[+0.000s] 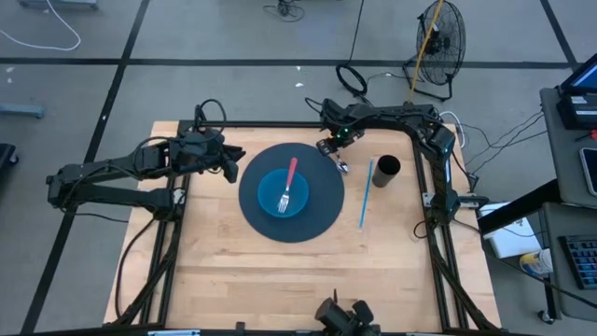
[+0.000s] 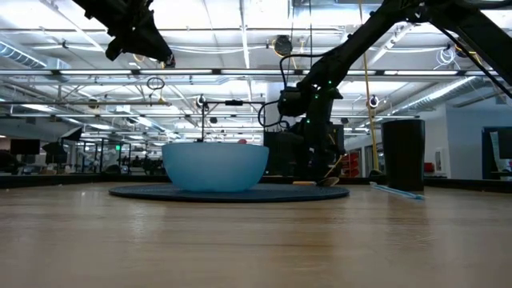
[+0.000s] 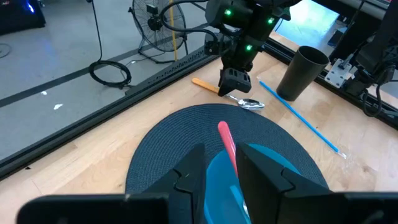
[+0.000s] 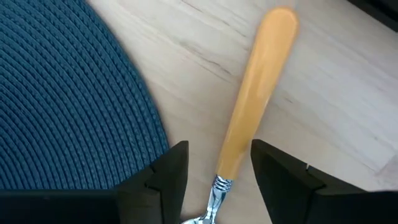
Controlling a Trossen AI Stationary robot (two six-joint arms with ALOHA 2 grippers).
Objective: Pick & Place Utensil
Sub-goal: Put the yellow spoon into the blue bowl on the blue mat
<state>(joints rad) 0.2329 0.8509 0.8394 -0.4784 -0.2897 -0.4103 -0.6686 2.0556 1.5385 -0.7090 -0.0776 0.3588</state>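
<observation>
Inside, fork (image 1: 287, 185) in blue bowl (image 1: 270, 197), mat (image 1: 322, 210)

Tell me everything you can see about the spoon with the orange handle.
The spoon has a smooth orange handle, plastic by its look, joined by a ribbed metal neck to a shiny metal bowl. It lies flat on the bare wooden table, just off the far right edge of the round dark blue placemat. The right gripper is down over it with open fingers either side of the handle near the neck; whether they touch it cannot be told.
</observation>
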